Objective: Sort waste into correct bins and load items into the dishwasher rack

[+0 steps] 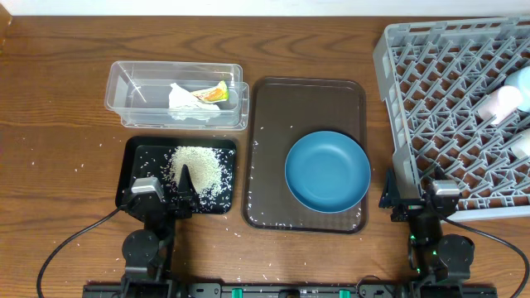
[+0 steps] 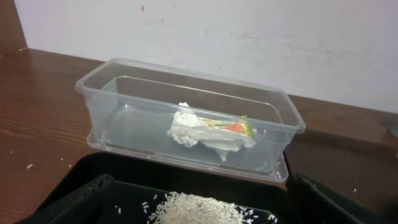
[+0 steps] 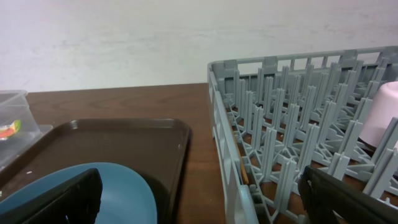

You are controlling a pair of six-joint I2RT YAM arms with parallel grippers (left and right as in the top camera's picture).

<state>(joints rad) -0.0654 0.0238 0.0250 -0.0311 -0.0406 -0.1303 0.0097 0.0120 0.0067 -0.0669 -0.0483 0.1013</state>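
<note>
Loose rice [image 1: 199, 170] lies heaped in the black tray [image 1: 132, 165], right in front of my open left gripper [image 1: 166, 192]; from the left wrist the rice [image 2: 196, 208] sits between its spread fingers [image 2: 81, 199]. The clear tub [image 1: 176, 95] holds crumpled tissue [image 2: 193, 130] and the wrapper [image 2: 236, 126]. A light-blue bowl [image 1: 327, 171] rests on the brown serving tray [image 1: 308, 99]. My right gripper [image 1: 418, 194] stands open and empty at the grey dishwasher rack's [image 1: 447, 91] near-left corner. A pink cup [image 1: 501, 101] and a white cup [image 1: 522, 147] sit in the rack.
Stray rice grains dot the wooden table [image 1: 50, 165] around the black tray and the brown tray's front edge. A thin wooden stick [image 3: 244, 171] shows inside the rack's near wall. A white wall stands behind the table.
</note>
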